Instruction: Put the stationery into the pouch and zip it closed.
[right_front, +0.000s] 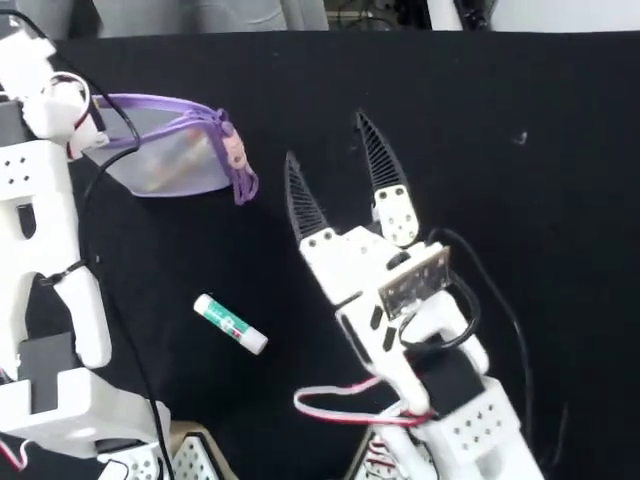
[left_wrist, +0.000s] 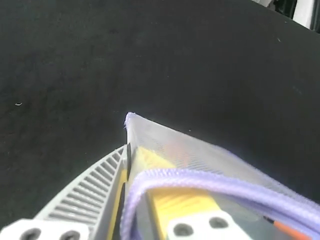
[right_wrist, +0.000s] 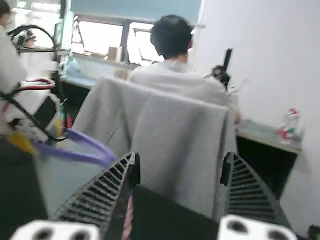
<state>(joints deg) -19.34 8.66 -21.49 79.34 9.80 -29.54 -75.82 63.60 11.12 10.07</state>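
We see a clear pouch (right_front: 165, 160) with purple edging, set off by our black counter (right_front: 520, 200). The glue stick (right_front: 230, 323) is white with a green band. The right claw (right_front: 325, 137) has black ribbed fingers (right_front: 303, 205) on a white body.

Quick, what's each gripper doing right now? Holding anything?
Left gripper: closed on the edge of the pouch.
Right gripper: open, holding nothing.

Left tool (right_front: 88, 130), upper left of the frame, is clamped on the pouch (right_front: 160, 165) edge. Right tool (right_front: 328, 150), centre frame, points up-frame, jaws spread wide.
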